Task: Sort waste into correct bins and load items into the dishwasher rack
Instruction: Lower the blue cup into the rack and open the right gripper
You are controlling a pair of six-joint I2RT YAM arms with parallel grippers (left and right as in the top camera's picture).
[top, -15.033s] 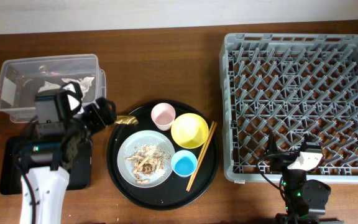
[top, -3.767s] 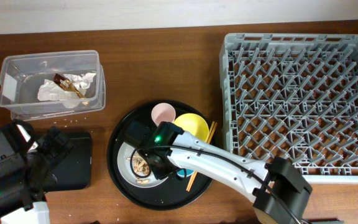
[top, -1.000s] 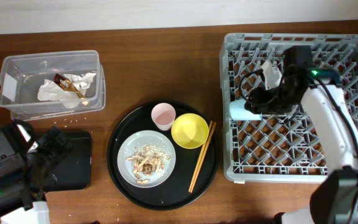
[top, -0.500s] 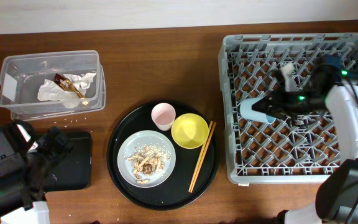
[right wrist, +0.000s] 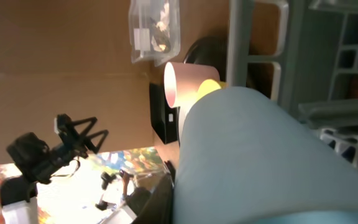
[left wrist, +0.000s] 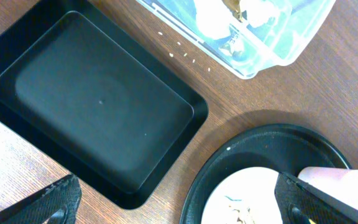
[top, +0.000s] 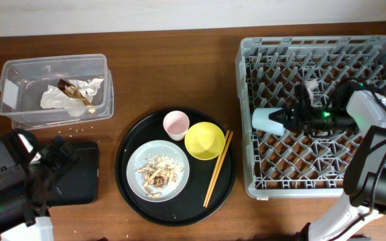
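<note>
My right gripper (top: 285,121) is shut on the light-blue cup (top: 267,120), which lies on its side over the left part of the dishwasher rack (top: 313,47). That cup (right wrist: 260,162) fills the lower right of the right wrist view. The pink cup (top: 176,124), yellow bowl (top: 204,140), chopsticks (top: 217,167) and grey plate (top: 134,167) with food scraps (top: 158,173) sit on the round black tray (top: 122,174). White napkins (top: 66,94) with a brown wrapper lie in the clear tub (top: 52,114). My left gripper (left wrist: 179,211) stands open above the back of the shallow black tray (left wrist: 92,106).
The rack's upright pegs surround the held cup. Small crumbs dot the wood between the tub and the shallow tray (top: 79,177). The round tray lies between the shallow tray and the rack.
The right arm brought the light-blue cup over the left part of the rack. The left arm has moved sideways.
</note>
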